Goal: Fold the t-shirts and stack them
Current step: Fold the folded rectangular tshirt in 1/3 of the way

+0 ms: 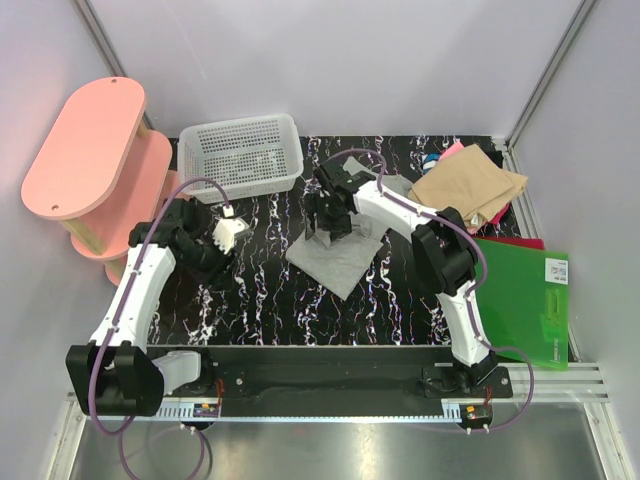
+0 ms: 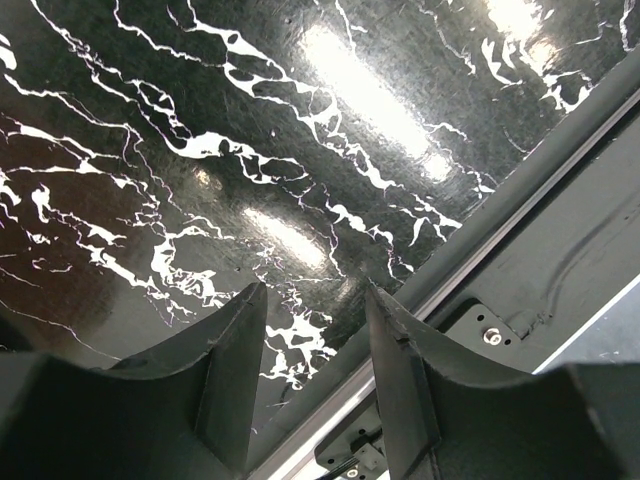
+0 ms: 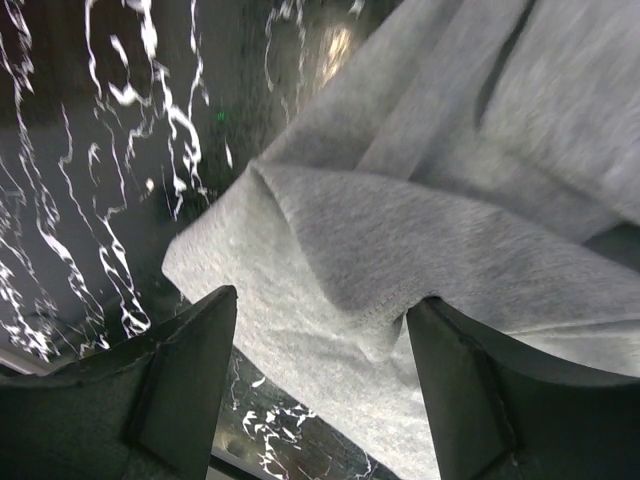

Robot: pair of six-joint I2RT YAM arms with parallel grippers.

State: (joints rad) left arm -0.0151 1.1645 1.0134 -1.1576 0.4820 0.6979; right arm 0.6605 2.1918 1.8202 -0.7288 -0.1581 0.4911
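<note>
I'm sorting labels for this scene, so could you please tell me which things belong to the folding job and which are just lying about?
Part of the job: grey t-shirt; tan folded t-shirt; pink and blue cloth peeking out behind it.
Just lying about: white mesh basket; green board; pink shelf unit.

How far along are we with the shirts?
Looks done: the tan t-shirt lies folded at back right. In hand: the open right gripper is over the part-folded grey t-shirt. Remaining: stacking them; the left gripper hangs open over the table.
</note>
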